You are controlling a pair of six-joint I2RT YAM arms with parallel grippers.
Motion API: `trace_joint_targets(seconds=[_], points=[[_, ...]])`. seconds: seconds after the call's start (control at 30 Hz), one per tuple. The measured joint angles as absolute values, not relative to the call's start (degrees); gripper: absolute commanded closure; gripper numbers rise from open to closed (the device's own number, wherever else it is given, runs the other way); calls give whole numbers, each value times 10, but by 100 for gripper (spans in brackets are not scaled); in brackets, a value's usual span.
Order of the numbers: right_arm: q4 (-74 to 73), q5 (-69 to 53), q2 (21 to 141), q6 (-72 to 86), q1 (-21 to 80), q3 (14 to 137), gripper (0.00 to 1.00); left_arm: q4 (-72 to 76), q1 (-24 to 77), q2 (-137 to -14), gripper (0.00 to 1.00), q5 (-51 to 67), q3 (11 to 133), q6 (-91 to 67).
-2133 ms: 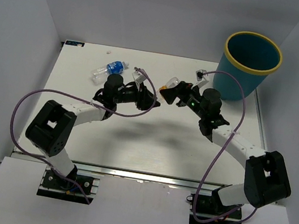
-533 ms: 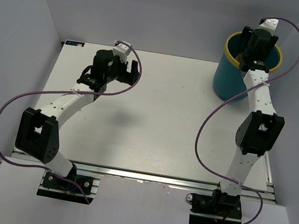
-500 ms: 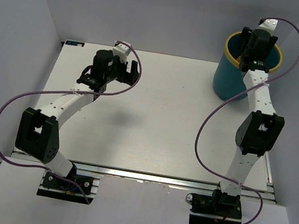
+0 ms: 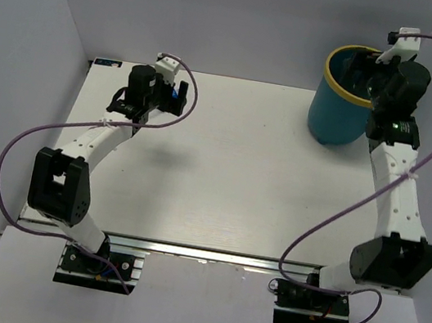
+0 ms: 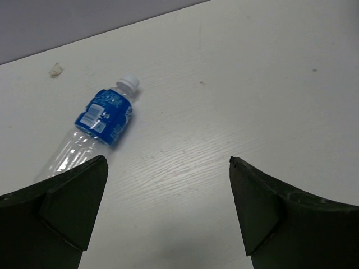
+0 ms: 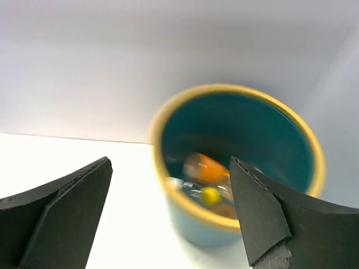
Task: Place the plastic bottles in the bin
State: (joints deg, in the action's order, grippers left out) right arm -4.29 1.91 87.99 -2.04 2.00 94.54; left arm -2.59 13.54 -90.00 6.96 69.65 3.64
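Top external view showed the white table (image 4: 237,182) with two arms fixed at its near edge. A purple cable (image 4: 303,234) hung in a loop beside each one. The left arm (image 4: 86,144) reached up the left side of the table, and the right arm (image 4: 397,192) stood tall on the right side.

Farther out, the left gripper (image 5: 168,162) hung over the far left part of the table. Its two black fingers were spread wide apart and nothing was between them. A clear bottle (image 5: 104,117) with a blue label lay on its side on the table, just past the left finger. Its white cap pointed away, and its bottom end was hidden behind that finger. A little pale scrap (image 5: 55,69) lay farther back on the table.

At the far right corner stood the teal bin (image 4: 335,119) with its yellow rim. The right gripper (image 6: 169,162) was up high by the bin's top. Its fingers were wide apart too, and held nothing. Down inside the bin lay an orange bottle (image 6: 206,167) and a yellow cap (image 6: 210,195). The other things in there were too blurry to make out.
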Motion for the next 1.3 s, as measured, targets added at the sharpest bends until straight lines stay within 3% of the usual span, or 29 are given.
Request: trace_joint_targets(seconds=[0.2, 0.37, 0.6, 0.93, 1.03, 1.07, 1.2, 1.3], points=[[-10, -190, 768, -19, 24, 842, 11, -4, 94, -960, 2, 50, 702, 94], [-2, -308, 763, -14, 31, 786, 11, -21, 64, -1052, 2, 50, 769, 131], [-17, -376, 778, -8, 31, 773, 11, -54, 43, -1171, 2, 45, 865, 181], [-19, -393, 778, 12, 31, 734, 11, -117, 41, -1249, 3, 56, 911, 205], [-15, -393, 777, 16, 31, 720, 11, -142, 41, -1254, 19, 62, 913, 200], [-15, -395, 777, 18, 31, 717, 11, -145, 41, -1254, 31, 65, 913, 199], [-14, -404, 778, 30, 31, 714, 11, -144, 40, -1247, 48, 78, 905, 186], [-3, -409, 778, 44, 33, 711, 11, -146, 39, -1228, 49, 100, 888, 173]])
